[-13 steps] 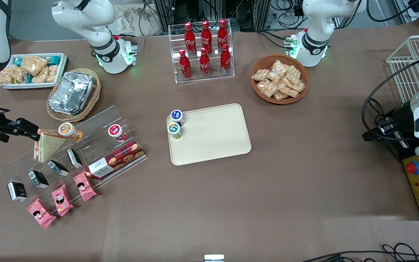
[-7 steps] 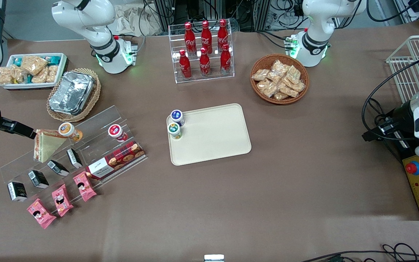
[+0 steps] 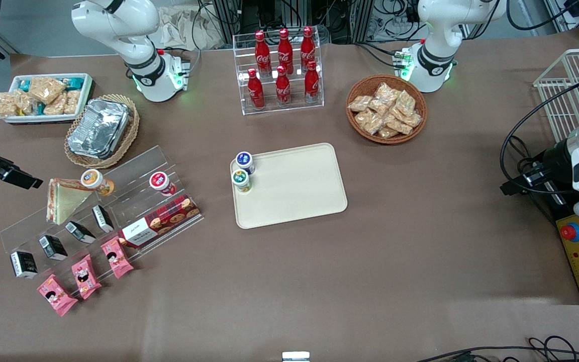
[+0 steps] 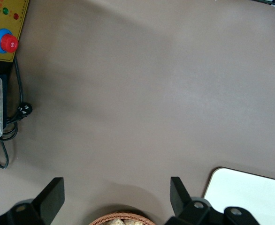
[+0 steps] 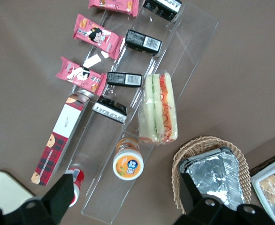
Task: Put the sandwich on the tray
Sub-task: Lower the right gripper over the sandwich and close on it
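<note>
The gripper [image 5: 123,199] hovers spread wide and empty above the sandwich [image 3: 63,200], far from the tray [image 3: 294,188]; reaching is underway, so next descend and grasp.

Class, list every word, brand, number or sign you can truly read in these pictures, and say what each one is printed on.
"Coca-Cola": white script on the red bottles in the clear rack.
Biscuit box: white label script, too small to read.
Pink snacks: cartoon face, lettering unreadable.
Black cartons: barcodes only.
Cup lids on the tray: blurred.
Sandwich: no label visible.
The gripper hangs open above the sandwich's shelf.
</note>
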You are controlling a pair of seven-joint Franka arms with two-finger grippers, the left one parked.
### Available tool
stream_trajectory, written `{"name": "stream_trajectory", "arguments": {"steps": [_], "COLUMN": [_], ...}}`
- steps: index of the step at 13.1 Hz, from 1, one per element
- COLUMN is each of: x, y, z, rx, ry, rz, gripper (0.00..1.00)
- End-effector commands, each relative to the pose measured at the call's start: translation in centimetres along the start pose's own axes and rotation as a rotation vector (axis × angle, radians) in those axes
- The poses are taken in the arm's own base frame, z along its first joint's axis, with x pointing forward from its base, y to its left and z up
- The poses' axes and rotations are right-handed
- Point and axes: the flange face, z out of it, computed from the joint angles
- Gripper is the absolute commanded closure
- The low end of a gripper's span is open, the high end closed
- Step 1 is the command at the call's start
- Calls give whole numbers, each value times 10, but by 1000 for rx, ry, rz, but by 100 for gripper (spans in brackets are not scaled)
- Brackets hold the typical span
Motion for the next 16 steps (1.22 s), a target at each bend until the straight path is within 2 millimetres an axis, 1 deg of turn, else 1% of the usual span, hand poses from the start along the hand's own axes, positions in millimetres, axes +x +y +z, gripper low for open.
{"name": "stream_trajectory", "arguments": {"steps": [1,4,6,10,12,15,16], "x": [-15,-16,-17,-15,-16,-10,-9], "y": [26,35,37,50,54,53,52], "z": [19,43,63,100,112,126,128], "rx": [50,56,60,69,74,79,83], "ry": [34,32,42,66,76,66,70], "rz": [-21,-24,-33,-61,-70,-55,-53], "gripper": [0,0,0,0,0,0,0]}}
